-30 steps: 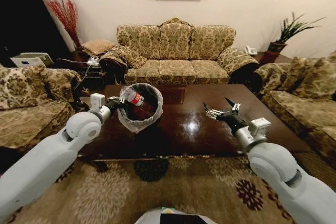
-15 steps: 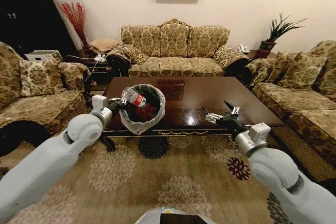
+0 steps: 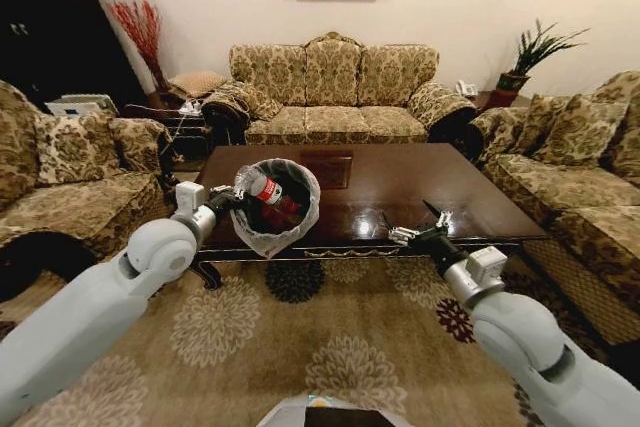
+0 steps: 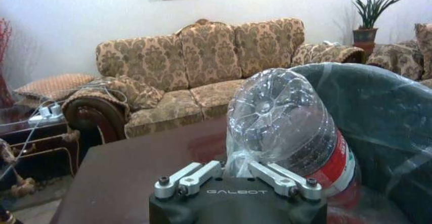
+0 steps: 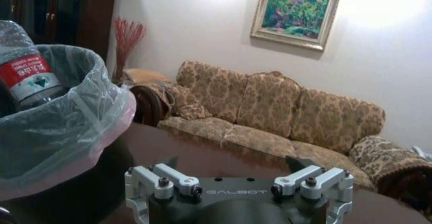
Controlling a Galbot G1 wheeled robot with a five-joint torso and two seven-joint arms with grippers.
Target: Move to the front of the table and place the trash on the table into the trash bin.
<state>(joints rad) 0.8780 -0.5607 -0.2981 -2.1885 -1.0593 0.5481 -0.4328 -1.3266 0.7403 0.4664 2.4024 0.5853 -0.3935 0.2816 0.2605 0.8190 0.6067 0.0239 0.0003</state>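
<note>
1. Left gripper (image 3: 222,196) clenched on bin's liner, by clear bottle's base; bottle tilted, cap end down inside trash bin (image 3: 272,237).
2. Bin w/ whitish liner hangs from left gripper, at dark table's front-left edge; something red inside, can't ID.
3. Right gripper (image 3: 415,230) spread wide, holding nothing, over table's front edge, well right of bin.

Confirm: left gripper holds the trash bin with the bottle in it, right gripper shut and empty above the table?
Not quite. The right gripper is open, as the right wrist view shows. The left gripper does hold the trash bin, with the bottle in it.
</note>
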